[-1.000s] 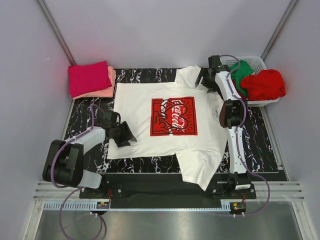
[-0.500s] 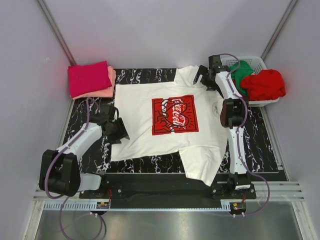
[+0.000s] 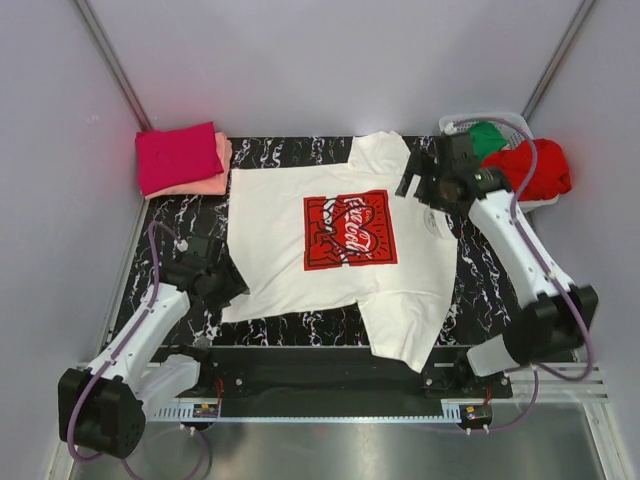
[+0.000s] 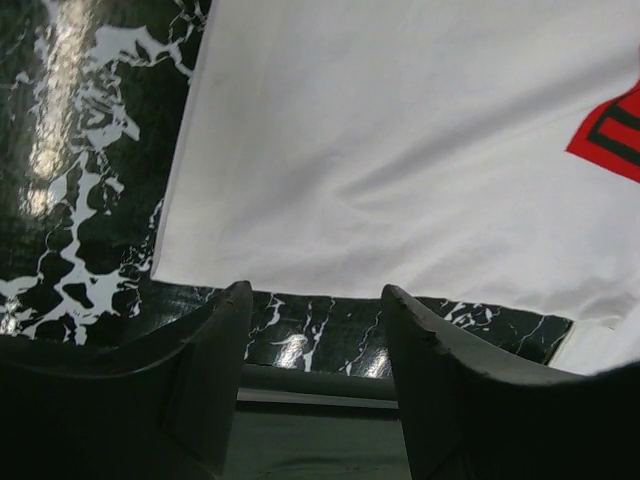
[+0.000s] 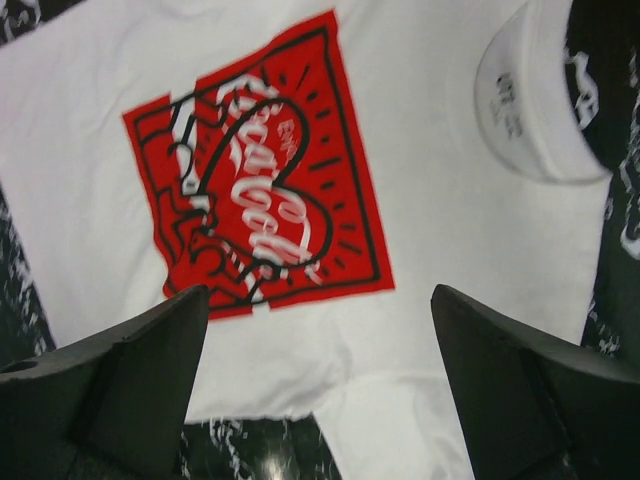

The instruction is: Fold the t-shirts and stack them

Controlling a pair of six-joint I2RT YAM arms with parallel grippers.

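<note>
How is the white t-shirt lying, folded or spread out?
Spread out: the white cotton t-shirt with the red square print lies flat, print up, both sleeves out.

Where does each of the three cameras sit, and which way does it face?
Top external: overhead, behind the near edge, looking down on the white t-shirt, left arm and right arm.
Left wrist: low over the table, facing the shirt's hem corner; open left fingers show.
Right wrist: above the shirt, facing down at the red print; open right fingers show.
Shared: both wrist views catch the red print.
</note>
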